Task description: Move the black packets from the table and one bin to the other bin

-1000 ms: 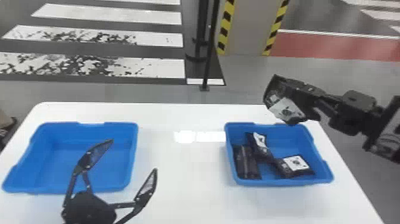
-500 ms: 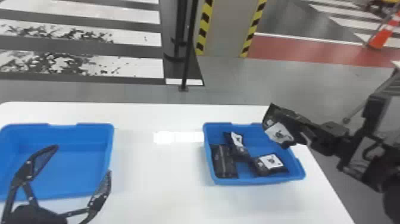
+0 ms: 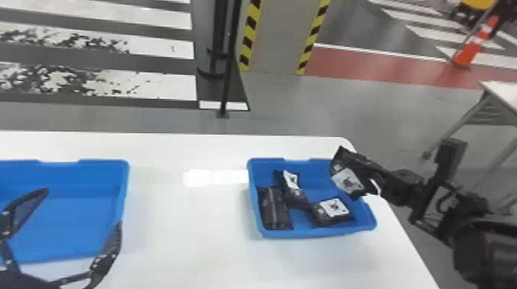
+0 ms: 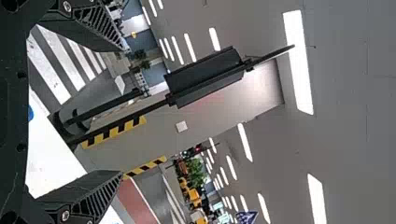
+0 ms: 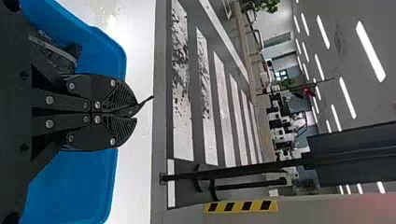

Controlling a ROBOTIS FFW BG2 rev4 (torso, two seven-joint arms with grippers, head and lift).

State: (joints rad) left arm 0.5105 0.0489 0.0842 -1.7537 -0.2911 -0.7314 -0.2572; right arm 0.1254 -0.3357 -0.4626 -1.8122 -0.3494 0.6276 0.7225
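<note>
Left bin point(image 3: 77, 215) cut off by head view's edge; held packet point(image 3: 347, 180) partly hidden by right end effector point(image 3: 376, 180).

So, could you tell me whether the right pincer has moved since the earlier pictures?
Yes, the right pincer sits lower in the head view against the right-hand bin.

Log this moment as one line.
right end effector: shut on black packet, above right bin | right bin: three more packets inside | left end effector: open, near left bin
</note>
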